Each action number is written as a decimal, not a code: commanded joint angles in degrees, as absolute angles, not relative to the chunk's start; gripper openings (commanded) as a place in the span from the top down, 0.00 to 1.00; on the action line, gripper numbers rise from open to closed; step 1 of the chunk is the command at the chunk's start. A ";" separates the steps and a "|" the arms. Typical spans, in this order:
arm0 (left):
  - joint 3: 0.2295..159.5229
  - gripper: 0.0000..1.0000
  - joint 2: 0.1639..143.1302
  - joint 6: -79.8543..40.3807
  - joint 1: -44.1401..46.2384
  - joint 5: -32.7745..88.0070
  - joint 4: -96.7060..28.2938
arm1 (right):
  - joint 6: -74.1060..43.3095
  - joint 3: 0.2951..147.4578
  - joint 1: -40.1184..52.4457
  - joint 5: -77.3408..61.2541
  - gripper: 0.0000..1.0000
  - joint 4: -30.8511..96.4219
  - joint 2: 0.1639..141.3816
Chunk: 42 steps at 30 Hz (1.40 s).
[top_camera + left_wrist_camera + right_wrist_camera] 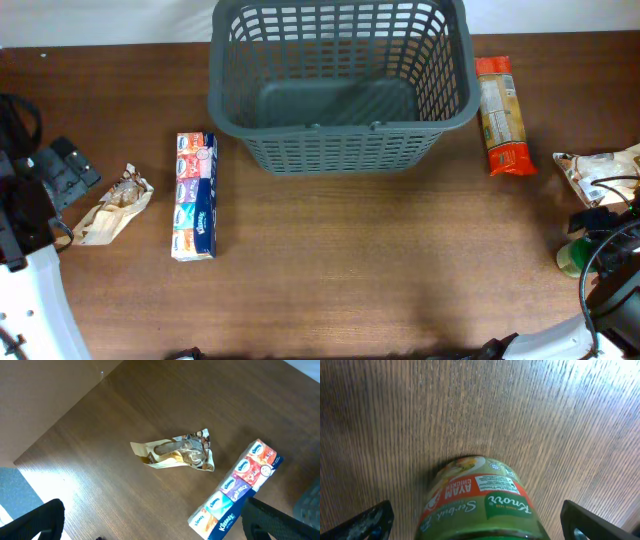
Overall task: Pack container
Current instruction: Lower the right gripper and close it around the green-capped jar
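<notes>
The dark grey basket point(340, 130) stands at the table's back centre with nothing in it; its corner shows in the left wrist view point(311, 502). My left gripper point(62, 172) is open and empty point(160, 532) above the table, near a crumpled beige snack packet point(115, 210) point(177, 454) and a Kleenex multipack point(195, 195) point(235, 490). My right gripper point(598, 235) is open point(480, 532), its fingers wide on either side of a green Knorr jar point(480, 505) point(571, 258), not touching it.
An orange packet point(500, 115) lies right of the basket. Another pale packet point(600, 165) lies at the far right edge, just behind my right gripper. Bare wooden table point(380, 260) runs across the front.
</notes>
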<state>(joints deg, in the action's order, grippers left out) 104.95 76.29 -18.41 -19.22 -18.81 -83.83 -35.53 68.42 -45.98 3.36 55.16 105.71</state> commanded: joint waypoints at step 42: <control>105.08 0.01 76.53 -18.98 -19.62 -18.59 -84.68 | -31.77 64.79 -46.09 1.04 0.26 50.92 106.15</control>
<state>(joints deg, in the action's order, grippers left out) 104.95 76.29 -18.41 -19.22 -18.81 -84.62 -31.75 65.28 -45.98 1.21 50.92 105.71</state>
